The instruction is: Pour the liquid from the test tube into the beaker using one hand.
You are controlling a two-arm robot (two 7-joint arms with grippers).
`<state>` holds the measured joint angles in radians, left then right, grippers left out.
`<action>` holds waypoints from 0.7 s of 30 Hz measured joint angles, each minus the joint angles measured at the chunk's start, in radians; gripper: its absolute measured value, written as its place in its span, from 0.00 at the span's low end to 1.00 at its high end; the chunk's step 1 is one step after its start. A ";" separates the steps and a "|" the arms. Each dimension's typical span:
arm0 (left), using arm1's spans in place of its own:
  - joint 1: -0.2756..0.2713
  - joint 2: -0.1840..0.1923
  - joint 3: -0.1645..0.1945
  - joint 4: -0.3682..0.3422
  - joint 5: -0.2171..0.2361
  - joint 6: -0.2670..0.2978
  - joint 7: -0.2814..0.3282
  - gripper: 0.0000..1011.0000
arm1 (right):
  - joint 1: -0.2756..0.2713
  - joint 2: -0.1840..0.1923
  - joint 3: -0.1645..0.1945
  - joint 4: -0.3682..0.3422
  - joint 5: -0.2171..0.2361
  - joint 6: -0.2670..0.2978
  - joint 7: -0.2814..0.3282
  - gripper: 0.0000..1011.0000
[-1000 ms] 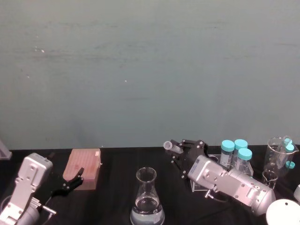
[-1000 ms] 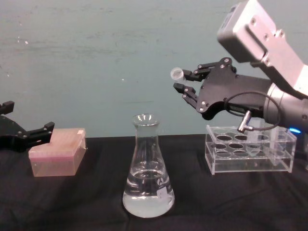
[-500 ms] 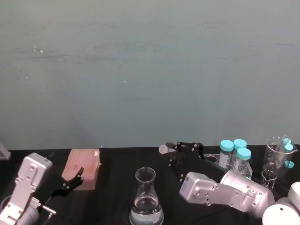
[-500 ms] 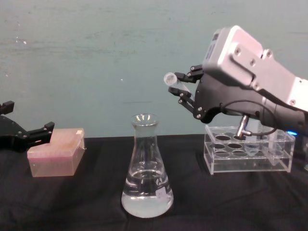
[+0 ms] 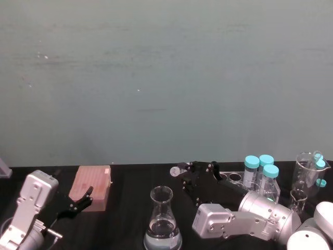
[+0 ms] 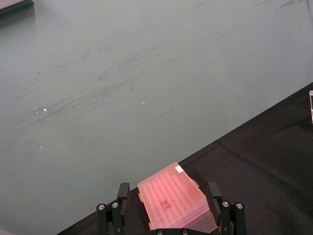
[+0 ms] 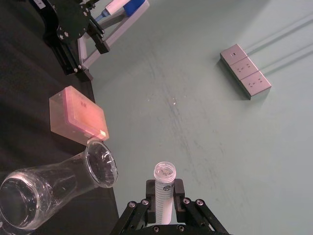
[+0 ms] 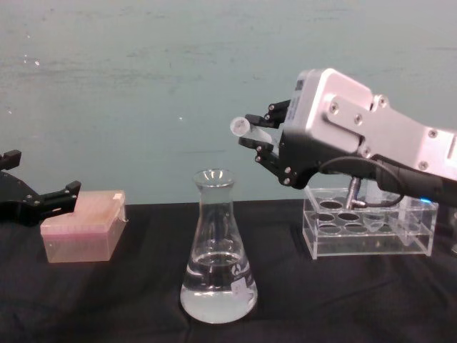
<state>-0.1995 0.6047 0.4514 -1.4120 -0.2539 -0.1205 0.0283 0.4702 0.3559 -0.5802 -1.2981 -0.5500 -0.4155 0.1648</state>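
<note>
— What is the right tool (image 7: 163,192) carrying?
— The test tube (image 7: 164,177), clamped between its two black fingers (image 7: 179,190), with the open mouth facing away from the wrist.
— And the beaker (image 7: 58,178)?
— It stands on the black counter (image 7: 24,83). Its flared rim is close beside the tube's mouth, not touching.
— Beyond that?
— A pink box (image 7: 78,116) by the counter's edge, then the left tool (image 7: 90,56) farther off. A triple socket plate (image 7: 245,71) sits on the green wall (image 7: 195,122).

Head camera high, angled down, chest camera low, side-on — both share the beaker (image 5: 164,221)
</note>
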 joint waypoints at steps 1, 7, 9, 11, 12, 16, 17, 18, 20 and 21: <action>0.000 0.000 0.000 0.000 0.000 0.000 0.000 0.99 | 0.002 0.001 -0.004 0.000 -0.009 0.002 -0.005 0.22; 0.000 0.000 0.000 0.000 0.000 0.000 0.000 0.99 | 0.010 0.004 -0.021 0.001 -0.051 0.008 -0.029 0.22; 0.000 0.000 0.000 0.000 0.000 0.000 0.000 0.99 | 0.012 0.005 -0.026 0.002 -0.063 0.009 -0.037 0.22; 0.000 0.000 0.000 0.000 0.000 0.000 0.000 0.99 | 0.015 0.006 -0.033 0.003 -0.078 0.011 -0.048 0.22; 0.000 0.000 0.000 0.000 0.000 0.000 0.000 0.99 | 0.016 0.007 -0.035 0.003 -0.081 0.011 -0.049 0.22; 0.000 0.000 0.000 0.000 0.000 0.000 0.000 0.99 | 0.019 0.008 -0.043 0.004 -0.096 0.017 -0.059 0.22; 0.000 0.000 0.000 0.000 0.000 0.000 0.000 0.99 | 0.021 0.008 -0.046 0.006 -0.102 0.019 -0.062 0.22; 0.000 0.000 0.000 0.000 0.000 0.000 0.000 0.99 | 0.022 0.008 -0.048 0.007 -0.104 0.019 -0.064 0.22; 0.000 0.000 0.000 0.000 0.000 0.000 0.000 0.99 | 0.025 0.008 -0.053 0.009 -0.112 0.020 -0.068 0.22; 0.000 0.000 0.000 0.000 0.000 0.000 0.000 0.99 | 0.026 0.009 -0.055 0.010 -0.114 0.021 -0.070 0.22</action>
<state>-0.1995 0.6047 0.4514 -1.4120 -0.2539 -0.1205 0.0283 0.4961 0.3646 -0.6349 -1.2883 -0.6642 -0.3948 0.0949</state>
